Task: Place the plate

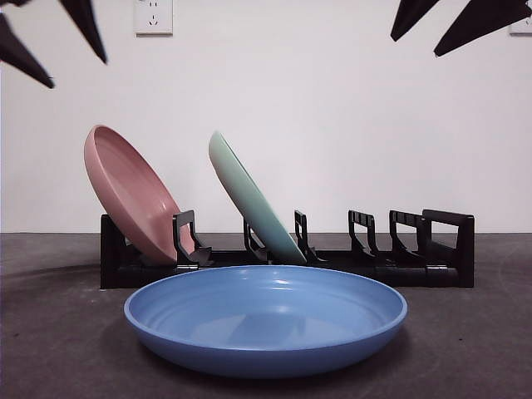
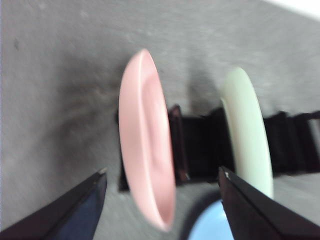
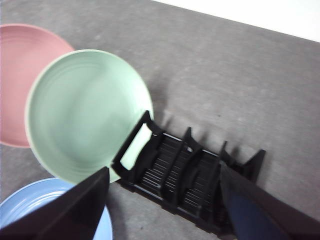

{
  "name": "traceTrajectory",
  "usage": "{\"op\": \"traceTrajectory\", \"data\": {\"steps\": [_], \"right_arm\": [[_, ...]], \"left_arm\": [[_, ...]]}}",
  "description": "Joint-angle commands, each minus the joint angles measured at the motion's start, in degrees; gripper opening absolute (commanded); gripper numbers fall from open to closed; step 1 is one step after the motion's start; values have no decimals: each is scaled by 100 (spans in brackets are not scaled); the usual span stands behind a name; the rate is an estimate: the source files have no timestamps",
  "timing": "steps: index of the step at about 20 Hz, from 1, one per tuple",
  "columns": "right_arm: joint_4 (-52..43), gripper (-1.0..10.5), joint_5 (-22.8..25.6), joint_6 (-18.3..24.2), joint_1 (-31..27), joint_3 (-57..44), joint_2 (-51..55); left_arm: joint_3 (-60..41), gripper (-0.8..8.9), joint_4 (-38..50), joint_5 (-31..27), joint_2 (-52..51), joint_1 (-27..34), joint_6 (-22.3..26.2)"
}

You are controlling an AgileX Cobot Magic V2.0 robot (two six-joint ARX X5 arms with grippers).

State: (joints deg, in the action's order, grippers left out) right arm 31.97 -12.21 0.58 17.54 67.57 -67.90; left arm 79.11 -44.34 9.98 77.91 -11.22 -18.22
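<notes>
A blue plate (image 1: 266,320) lies flat on the table in front of a black dish rack (image 1: 416,258). A pink plate (image 1: 133,193) leans in the rack's left slot and a green plate (image 1: 252,199) in the slot beside it. My left gripper (image 2: 162,175) is open and empty, high above the pink plate (image 2: 146,140) and green plate (image 2: 248,131); the blue plate's edge (image 2: 210,227) shows below. My right gripper (image 3: 162,172) is open and empty, high above the rack (image 3: 187,175), with the green plate (image 3: 85,115), pink plate (image 3: 20,75) and blue plate (image 3: 40,210) in view.
The rack's right slots (image 1: 370,241) hold nothing. The table (image 1: 58,332) is dark grey, with a white wall and a socket (image 1: 154,15) behind. Black gripper tips show at both top corners of the front view (image 1: 50,33).
</notes>
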Motion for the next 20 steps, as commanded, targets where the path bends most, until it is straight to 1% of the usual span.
{"op": "traceTrajectory", "data": {"steps": [1, 5, 8, 11, 15, 16, 18, 20], "right_arm": [[-24, 349, -17, -52, 26, 79, -57], [-24, 349, 20, -15, 26, 79, -57], [-24, 349, 22, -15, 26, 79, -57], [-24, 349, 22, -15, 26, 79, -57], [-24, 349, 22, -13, 26, 79, -57], [-22, 349, 24, -13, 26, 79, -57], [-22, 349, 24, -13, 26, 79, -57], [-17, 349, 24, -13, 26, 79, -57]], "left_arm": [[870, 344, -363, -525, 671, -289, 280], [1832, 344, -1082, -1622, 1550, -721, 466], [2098, 344, -1508, -2065, 1978, -852, 577], [2124, 343, -1742, -2205, 2232, -857, 573], [2124, 328, -1733, -2221, 2339, -857, 573], [2124, 279, -1727, -2221, 2337, -859, 573], [2127, 138, -1735, -2221, 2337, -868, 573], [2144, 50, -1735, -2221, 2337, -868, 573]]}}
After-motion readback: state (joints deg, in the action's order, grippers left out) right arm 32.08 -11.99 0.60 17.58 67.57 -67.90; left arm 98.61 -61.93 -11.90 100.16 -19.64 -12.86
